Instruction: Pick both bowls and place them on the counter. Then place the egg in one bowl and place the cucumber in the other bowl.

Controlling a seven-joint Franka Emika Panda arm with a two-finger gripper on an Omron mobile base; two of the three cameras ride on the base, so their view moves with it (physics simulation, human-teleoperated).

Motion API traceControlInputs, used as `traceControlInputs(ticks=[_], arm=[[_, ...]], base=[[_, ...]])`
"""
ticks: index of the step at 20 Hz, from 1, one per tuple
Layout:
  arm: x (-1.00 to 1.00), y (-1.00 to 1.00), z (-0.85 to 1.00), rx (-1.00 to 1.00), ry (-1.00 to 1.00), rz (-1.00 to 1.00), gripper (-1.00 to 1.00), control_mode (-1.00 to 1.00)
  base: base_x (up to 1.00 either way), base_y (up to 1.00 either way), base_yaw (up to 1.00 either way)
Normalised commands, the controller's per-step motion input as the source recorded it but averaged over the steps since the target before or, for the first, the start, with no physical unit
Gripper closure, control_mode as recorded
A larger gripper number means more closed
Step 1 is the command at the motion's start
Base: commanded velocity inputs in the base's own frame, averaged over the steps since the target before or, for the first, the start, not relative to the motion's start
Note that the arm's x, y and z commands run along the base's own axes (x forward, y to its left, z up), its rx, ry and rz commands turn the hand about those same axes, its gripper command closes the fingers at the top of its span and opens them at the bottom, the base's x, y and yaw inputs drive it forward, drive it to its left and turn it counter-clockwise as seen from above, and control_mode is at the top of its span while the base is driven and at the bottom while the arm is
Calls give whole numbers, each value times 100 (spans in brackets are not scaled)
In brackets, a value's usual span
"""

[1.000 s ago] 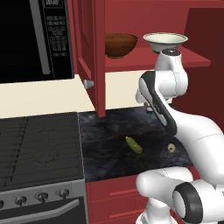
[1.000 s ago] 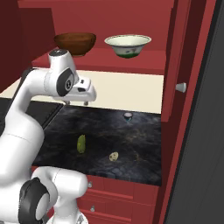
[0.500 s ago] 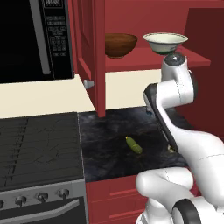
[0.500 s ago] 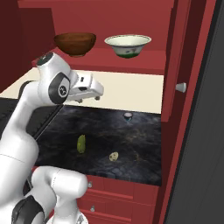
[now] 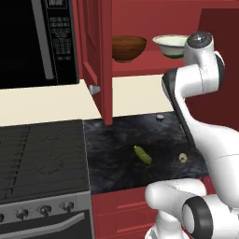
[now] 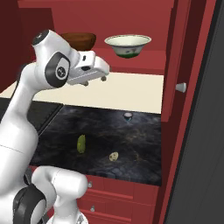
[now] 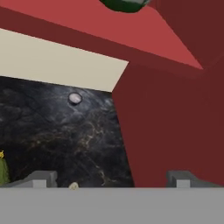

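Note:
On the red shelf stand both bowls: the dark-brown wooden bowl (image 5: pixel 128 47) (image 6: pixel 81 40) on the left and the pale bowl (image 5: pixel 172 45) (image 6: pixel 127 45) on the right. Its green underside (image 7: pixel 124 4) shows at the top of the hand view. The cucumber (image 5: pixel 143 154) (image 6: pixel 81 143) (image 7: pixel 3 168) and the egg (image 5: pixel 183 158) (image 6: pixel 113 155) (image 7: pixel 73 186) lie on the black counter (image 5: pixel 116 158) (image 6: pixel 135 140). My gripper (image 6: pixel 97 80) (image 7: pixel 111 179) hangs open and empty in the air, just below shelf height, in front of the brown bowl and left of the pale one.
A small grey round thing (image 6: pixel 127 115) (image 7: pixel 75 98) lies at the back of the counter. The open cabinet door with its knob (image 6: pixel 180 87) stands on the right, another red door (image 5: pixel 100 60) on the left. The stovetop (image 5: pixel 42 149) and microwave (image 5: pixel 37 42) lie further left.
The arm has straightened upward and carried the gripper higher and toward the shelf. Bowls, cucumber and egg have not moved.

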Motion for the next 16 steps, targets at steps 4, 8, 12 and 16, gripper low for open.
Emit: traceControlInputs(ticks=[4, 8, 12, 16], arm=[[18, -11, 67, 0, 1, 0, -100, -100], [40, -7, 45, 0, 1, 5, -100, -100], [55, -2, 7, -2, 0, 9, -100, -100], [39, -1, 0, -2, -12, 14, -100, -100]], base=[[0, 0, 0], [0, 0, 0], [0, 0, 0], [0, 0, 0]])
